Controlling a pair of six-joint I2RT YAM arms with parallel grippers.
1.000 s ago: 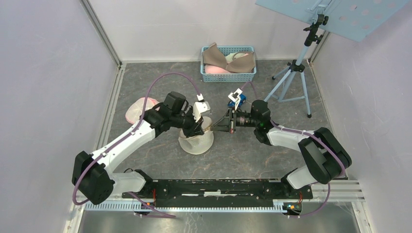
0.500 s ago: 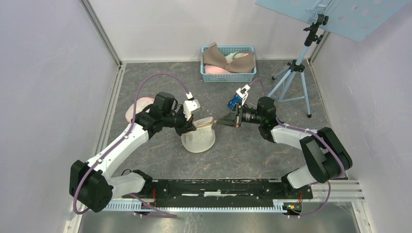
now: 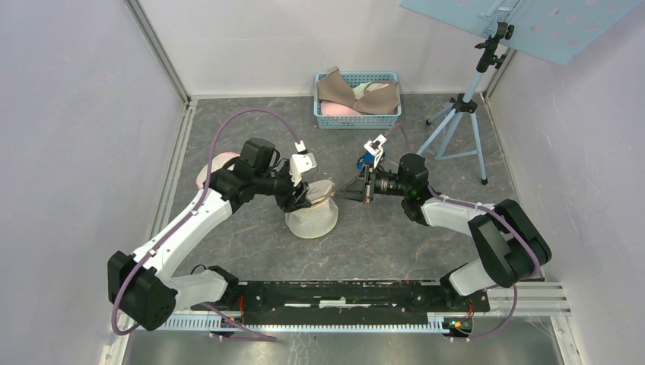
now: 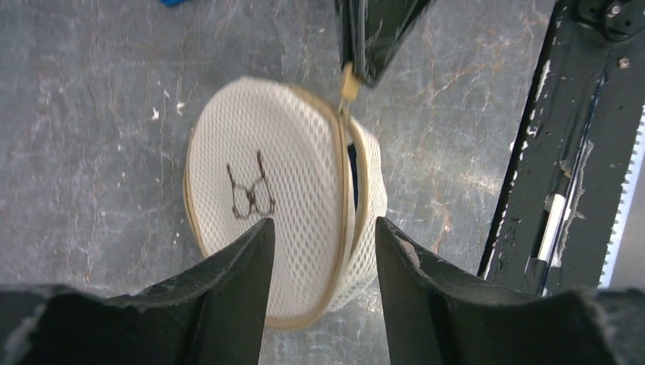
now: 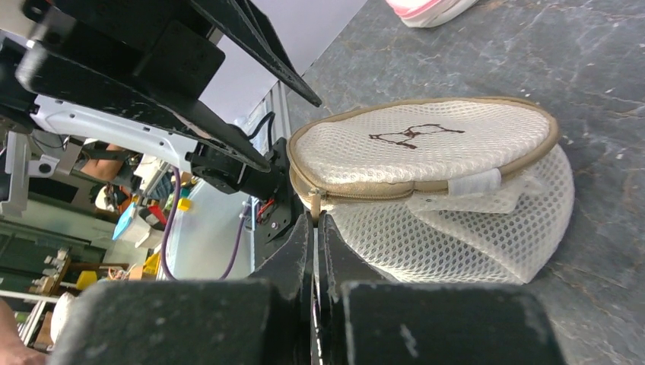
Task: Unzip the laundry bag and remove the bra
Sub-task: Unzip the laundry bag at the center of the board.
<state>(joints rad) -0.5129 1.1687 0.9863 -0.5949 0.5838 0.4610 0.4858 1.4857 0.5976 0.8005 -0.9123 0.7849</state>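
— Top external view first. Shows what on the grey stone-look worktop (image 3: pixel 380 236)?

— Shows a round white mesh laundry bag with tan trim (image 3: pixel 312 219), lying close to the middle of the worktop, a bit over to the left side.

— Anything drawn on it?

— Yes, a little brown bra picture (image 4: pixel 249 194) on the flat top.

— And the right gripper (image 3: pixel 342 195)?

— Reaches in from the right side. Fingers pressed tight together on the small tan zip tab (image 4: pixel 349 82) at the bag's edge. Seen in the right wrist view too, with the tab poking out just past the fingertips.

— Zip open or closed?

— Open a little, going by the left wrist view: a thin dark slit (image 4: pixel 352 163) between the two tan strips. Hard to tell how far round.

— And the left gripper (image 4: pixel 321 228)?

— Hangs over the bag with its fingers apart. Holds nothing. Touching the mesh or not: cannot tell.

— Anything else around?

— A blue plastic basket (image 3: pixel 357 118) full of bras at the far edge of the worktop. A pink and white laundry bag (image 3: pixel 215 171) near the left edge. A light blue tripod stand (image 3: pixel 462 125) toward the far right corner, well apart from the bag.
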